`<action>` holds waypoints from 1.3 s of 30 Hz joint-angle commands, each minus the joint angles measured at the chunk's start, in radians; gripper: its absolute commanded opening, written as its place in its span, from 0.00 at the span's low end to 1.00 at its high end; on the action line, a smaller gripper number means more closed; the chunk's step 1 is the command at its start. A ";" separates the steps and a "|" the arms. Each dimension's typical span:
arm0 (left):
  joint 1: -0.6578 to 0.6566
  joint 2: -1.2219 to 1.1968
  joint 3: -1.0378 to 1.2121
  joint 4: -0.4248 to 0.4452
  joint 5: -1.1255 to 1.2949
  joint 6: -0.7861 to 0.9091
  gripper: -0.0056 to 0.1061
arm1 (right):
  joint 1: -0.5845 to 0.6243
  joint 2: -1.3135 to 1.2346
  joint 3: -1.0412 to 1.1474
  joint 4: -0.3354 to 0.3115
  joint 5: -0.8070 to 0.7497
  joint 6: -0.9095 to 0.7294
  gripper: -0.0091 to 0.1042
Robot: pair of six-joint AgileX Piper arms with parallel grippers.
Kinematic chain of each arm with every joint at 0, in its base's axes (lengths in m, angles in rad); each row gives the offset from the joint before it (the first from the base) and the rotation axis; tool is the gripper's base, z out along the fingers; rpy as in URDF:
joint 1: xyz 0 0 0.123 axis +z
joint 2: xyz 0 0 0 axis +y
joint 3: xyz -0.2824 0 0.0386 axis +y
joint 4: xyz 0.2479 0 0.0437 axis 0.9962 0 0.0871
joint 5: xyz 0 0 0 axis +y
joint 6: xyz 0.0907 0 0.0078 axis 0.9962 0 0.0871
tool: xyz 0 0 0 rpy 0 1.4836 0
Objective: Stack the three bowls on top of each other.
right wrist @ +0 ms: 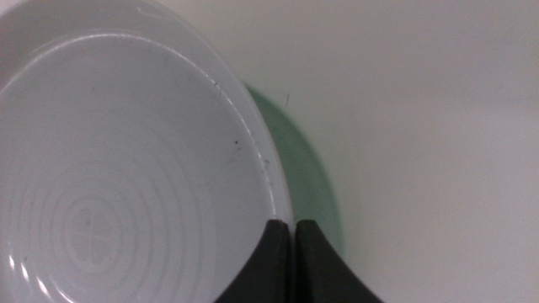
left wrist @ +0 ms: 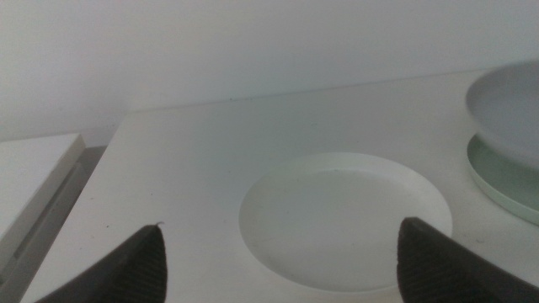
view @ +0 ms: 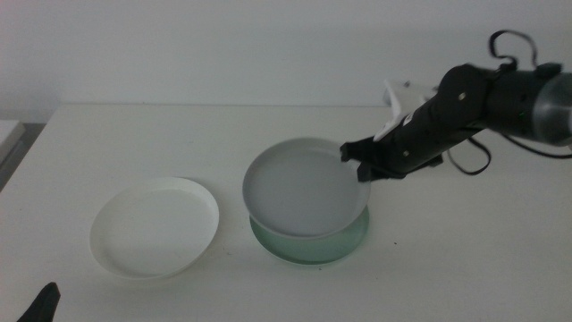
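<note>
1. The right gripper (view: 360,163) comes in from the right side of the table and is clamped on the far-right rim of the grey bowl (view: 304,190). In the right wrist view its 2 dark jaws stand pressed together with the thin rim between them.

2. The grey bowl is held over the mint green bowl (view: 315,242), which rests on the table (view: 179,134). A crescent of green shows along the near and right edge below the grey one — so the 2 overlap largely but are not centred, the grey bowl sitting a little toward the far-left of the green. Whether the grey bowl already touches the green one or hangs just above it I cannot tell.

3. The relation that matters: the green bowl lies directly beneath the held bowl and slightly toward the camera. By my judgement the coming move is a small shift toward the near side, then a lowering and release.

4. The white bowl (view: 155,226) lies alone on the table, well apart to the left of the pair.

5. The left gripper (left wrist: 278,263) waits at the near-left edge, jaws wide apart, with the white bowl just ahead of it — clearly the nearer arm for that third bowl.
</note>
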 commanded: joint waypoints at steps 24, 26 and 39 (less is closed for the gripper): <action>0.000 -0.004 0.000 0.001 -0.012 -0.002 0.89 | 0.018 0.049 0.005 -0.100 0.014 0.096 0.06; 0.000 -0.004 0.000 0.001 -0.012 -0.002 0.89 | 0.018 0.049 0.005 -0.108 0.021 0.096 0.06; 0.000 -0.004 0.000 0.001 -0.012 -0.002 0.89 | 0.018 0.044 0.005 -0.175 0.056 0.128 0.56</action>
